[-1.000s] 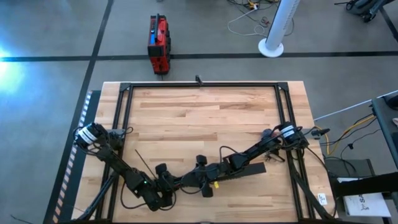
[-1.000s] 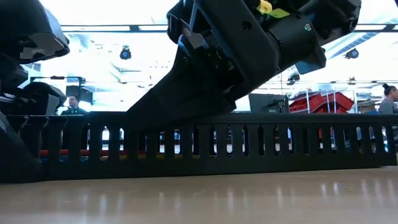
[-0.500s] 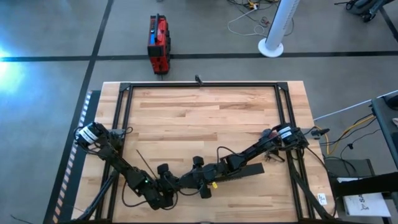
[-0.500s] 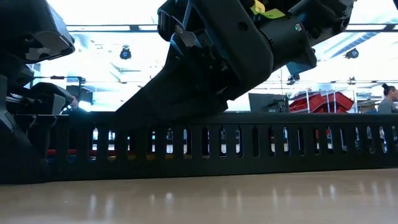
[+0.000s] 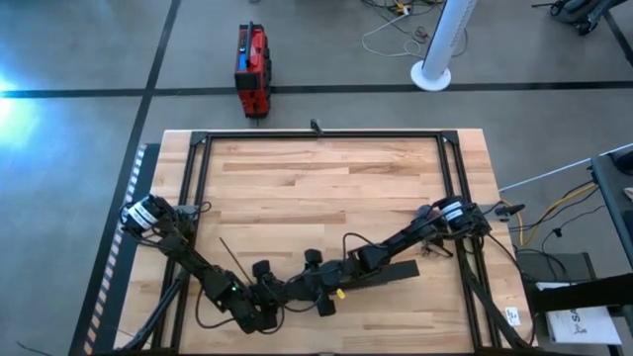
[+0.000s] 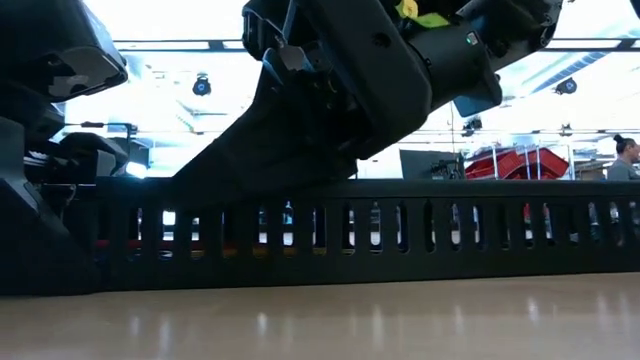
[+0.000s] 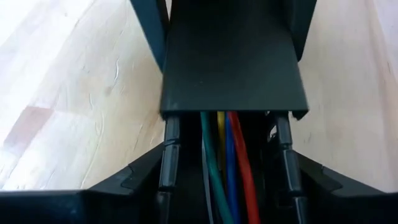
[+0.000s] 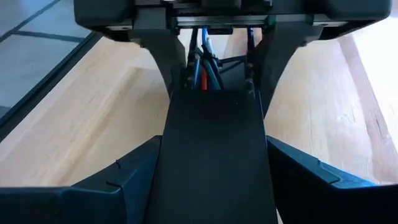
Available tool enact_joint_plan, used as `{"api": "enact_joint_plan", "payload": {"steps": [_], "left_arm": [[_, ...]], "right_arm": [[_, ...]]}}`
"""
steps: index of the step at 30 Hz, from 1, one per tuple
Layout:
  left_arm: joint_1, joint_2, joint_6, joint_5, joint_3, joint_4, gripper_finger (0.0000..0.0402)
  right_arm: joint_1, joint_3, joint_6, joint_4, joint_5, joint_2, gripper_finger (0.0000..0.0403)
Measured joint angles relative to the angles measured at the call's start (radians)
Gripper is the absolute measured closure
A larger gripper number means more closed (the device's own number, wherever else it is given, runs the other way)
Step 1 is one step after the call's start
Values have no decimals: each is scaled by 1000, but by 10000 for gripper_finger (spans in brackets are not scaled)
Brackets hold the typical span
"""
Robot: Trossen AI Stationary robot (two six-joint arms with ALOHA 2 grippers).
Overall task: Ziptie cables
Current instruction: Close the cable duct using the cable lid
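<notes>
Black slotted bar (image 7: 233, 59) on tabletop (image 5: 316, 198) holds cables (image 7: 227, 162). Left gripper (image 7: 227, 180) and right gripper (image 8: 211, 149) jaws both clamped on bar.

I've got the slotted bar (image 7: 231, 59) lying on the worktop (image 7: 74, 93) between my left fingers (image 7: 169, 155), cables (image 7: 227, 162) running inside it.

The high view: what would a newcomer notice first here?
Both arms meet low at the table's near edge, the left gripper and right gripper each closed around the same black slotted bar. The coloured cables run inside that bar.
</notes>
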Motion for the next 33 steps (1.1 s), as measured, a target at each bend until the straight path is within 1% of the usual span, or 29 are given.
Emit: {"api": "enact_joint_plan", "payload": {"steps": [4, 6, 8, 11, 13, 17, 21, 24, 28, 33], "left_arm": [[2, 0, 37, -26, -1, 40, 182], [11, 0, 66, -22, -1, 75, 185], [25, 1, 89, -16, 0, 116, 188], [43, 2, 120, -16, -1, 150, 187], [56, 2, 150, -9, -2, 171, 185], [78, 0, 209, 9, -2, 198, 187], [90, 2, 262, 31, 25, 195, 179], [91, -13, 255, 56, 36, 136, 159], [88, -55, 209, 103, 57, 22, 133], [75, -126, 119, 177, 75, -143, 123]], "right_arm": [[1, 0, 31, -1, 72, 0, 172], [-1, 1, 36, -1, 82, 0, 173], [-3, 7, 27, -1, 74, 0, 171], [-8, 12, 1, -5, 7, 0, 164], [-7, 14, 1, -10, 8, 0, 163], [-2, 13, 25, -29, 93, -1, 167], [-3, 17, 30, -52, 119, -5, 172], [-5, 14, 30, -62, 129, -5, 168], [-5, 13, 30, -72, 130, -5, 166], [-6, 12, 37, -83, 132, -5, 174]]}}
